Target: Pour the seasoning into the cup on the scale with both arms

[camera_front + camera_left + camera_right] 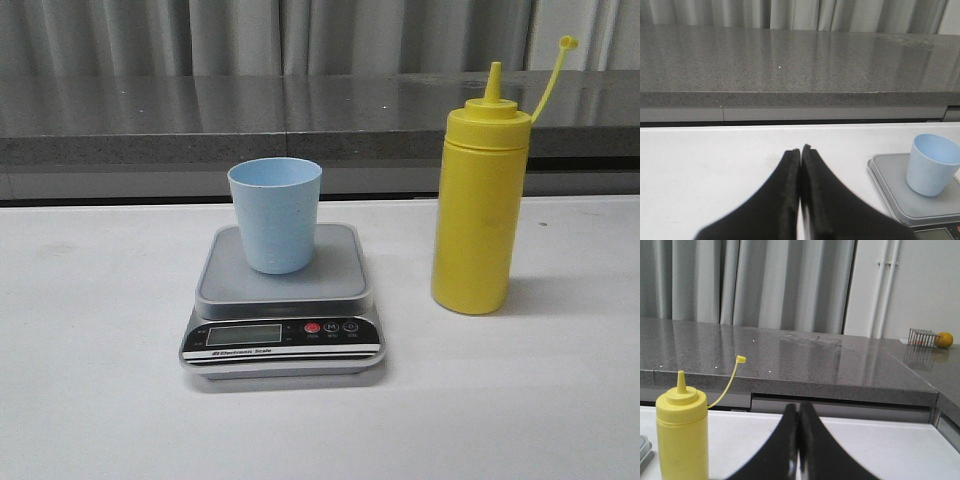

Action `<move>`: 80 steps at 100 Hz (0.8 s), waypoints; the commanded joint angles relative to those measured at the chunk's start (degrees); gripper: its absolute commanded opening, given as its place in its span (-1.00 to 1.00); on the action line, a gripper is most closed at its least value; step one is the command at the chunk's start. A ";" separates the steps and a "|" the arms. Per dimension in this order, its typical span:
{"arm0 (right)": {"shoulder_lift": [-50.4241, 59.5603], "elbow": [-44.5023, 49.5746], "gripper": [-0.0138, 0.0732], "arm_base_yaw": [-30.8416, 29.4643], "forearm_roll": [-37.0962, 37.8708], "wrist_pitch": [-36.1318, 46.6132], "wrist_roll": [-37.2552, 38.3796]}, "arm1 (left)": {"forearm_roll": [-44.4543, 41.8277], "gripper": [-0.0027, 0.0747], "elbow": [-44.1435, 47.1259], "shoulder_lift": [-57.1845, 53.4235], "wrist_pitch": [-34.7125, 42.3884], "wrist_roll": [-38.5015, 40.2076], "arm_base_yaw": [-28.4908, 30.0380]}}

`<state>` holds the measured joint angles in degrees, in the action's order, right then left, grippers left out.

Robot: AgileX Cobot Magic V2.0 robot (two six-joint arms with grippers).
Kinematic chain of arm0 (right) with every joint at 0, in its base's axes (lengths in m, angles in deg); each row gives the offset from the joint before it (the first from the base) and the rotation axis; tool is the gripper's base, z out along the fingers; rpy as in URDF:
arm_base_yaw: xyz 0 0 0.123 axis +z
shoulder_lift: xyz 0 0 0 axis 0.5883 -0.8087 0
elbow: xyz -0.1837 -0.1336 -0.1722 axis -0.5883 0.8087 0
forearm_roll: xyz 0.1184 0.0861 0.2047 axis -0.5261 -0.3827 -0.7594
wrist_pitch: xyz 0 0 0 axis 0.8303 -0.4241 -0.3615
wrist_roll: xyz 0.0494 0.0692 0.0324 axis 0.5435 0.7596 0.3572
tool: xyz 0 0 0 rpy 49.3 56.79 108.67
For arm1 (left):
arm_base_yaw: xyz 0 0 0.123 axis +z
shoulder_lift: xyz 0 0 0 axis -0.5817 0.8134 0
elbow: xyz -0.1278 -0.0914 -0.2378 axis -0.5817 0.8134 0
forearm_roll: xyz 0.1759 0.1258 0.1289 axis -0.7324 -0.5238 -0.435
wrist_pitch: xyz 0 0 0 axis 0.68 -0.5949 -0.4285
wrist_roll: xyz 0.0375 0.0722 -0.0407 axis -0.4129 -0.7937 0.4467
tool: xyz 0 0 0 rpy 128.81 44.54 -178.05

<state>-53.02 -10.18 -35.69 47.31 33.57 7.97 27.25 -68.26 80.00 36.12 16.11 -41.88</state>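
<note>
A light blue cup [275, 214] stands upright on the plate of the silver-grey scale [283, 300] in the middle of the white table. The yellow seasoning bottle [479, 210] stands upright to the right of the scale, nozzle uncovered, its tethered cap [567, 43] hanging off to the side. Neither arm shows in the front view. My left gripper [800, 149] is shut and empty above the table, to the left of the cup [932, 164] and scale [892, 187]. Over the table to the right of the bottle [682, 432], my right gripper [798, 406] is shut and empty.
A grey stone counter [250, 115] runs behind the table, with curtains behind it. On the counter's far right sit a small wire rack [922, 337] and an orange fruit [943, 340].
</note>
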 commanded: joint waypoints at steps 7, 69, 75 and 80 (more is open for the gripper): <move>-10.71 -8.13 -0.84 -0.42 0.36 1.78 1.01 | -0.11 -0.98 -1.47 0.42 4.44 0.57 0.25; -41.10 -14.67 -0.84 8.93 1.88 17.21 1.01 | -0.11 -0.98 -1.47 0.42 4.44 0.57 0.25; -43.30 -14.67 -0.84 9.31 1.88 17.21 1.01 | -0.11 -0.98 -1.47 0.42 4.44 0.57 0.25; -44.85 -14.67 -0.83 9.53 1.88 17.50 1.01 | -0.11 -0.98 -1.47 0.42 4.44 0.57 0.25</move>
<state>-95.84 -22.85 -26.58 48.58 45.69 8.88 27.25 -68.26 80.00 36.12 16.11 -41.88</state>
